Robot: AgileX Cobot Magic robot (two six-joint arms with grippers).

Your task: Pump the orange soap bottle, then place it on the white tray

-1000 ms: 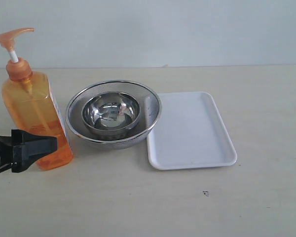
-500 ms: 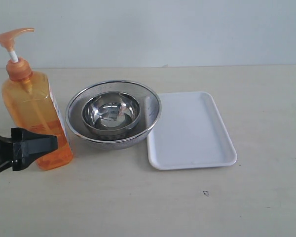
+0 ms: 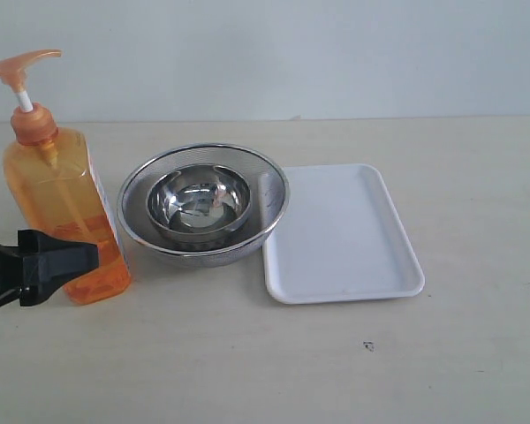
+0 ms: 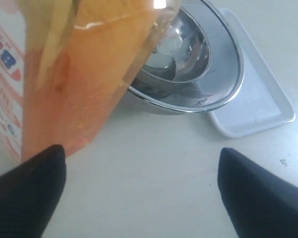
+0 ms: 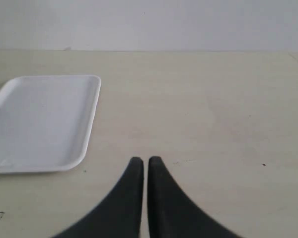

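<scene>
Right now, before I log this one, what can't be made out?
- Left wrist view: orange soap bottle, pump head beyond the frame edge, label blurred.
- Exterior view: left gripper cut by the left edge; contact with the bottle unclear.
- Exterior view: right gripper outside the frame; the right wrist view shows only fingertips.

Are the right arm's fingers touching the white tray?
Apart. The right wrist view shows the right gripper with its shut fingers over bare table, which shows plainly between them and the white tray.
</scene>
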